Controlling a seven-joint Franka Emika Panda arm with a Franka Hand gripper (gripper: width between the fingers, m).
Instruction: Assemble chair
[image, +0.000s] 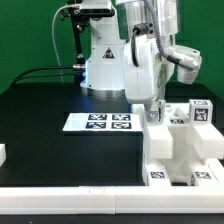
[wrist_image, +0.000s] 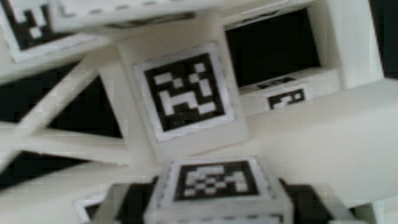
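At the exterior view's far left edge, well apart from the end effector, a small white block (image: 3, 154) sits on the black counter (image: 40, 120). Nearer, to the left of the end effector and just below it in that view, the thin flat white marker board (image: 98, 122) with its two rows of black-and-white tags lies flat on the counter. The end effector (image: 154, 108) of the white robot arm (image: 150, 50) hangs low over the chunky glossy white plastic chair assembly (image: 180, 148), which stands directly under it and to its right, tagged blocks on top and tags on its front face. In the wrist view, white chair bars (wrist_image: 178, 95) with square tags fill the frame, very close to the end effector. Its fingers are parted about a third of the way, and they most likely grip something.
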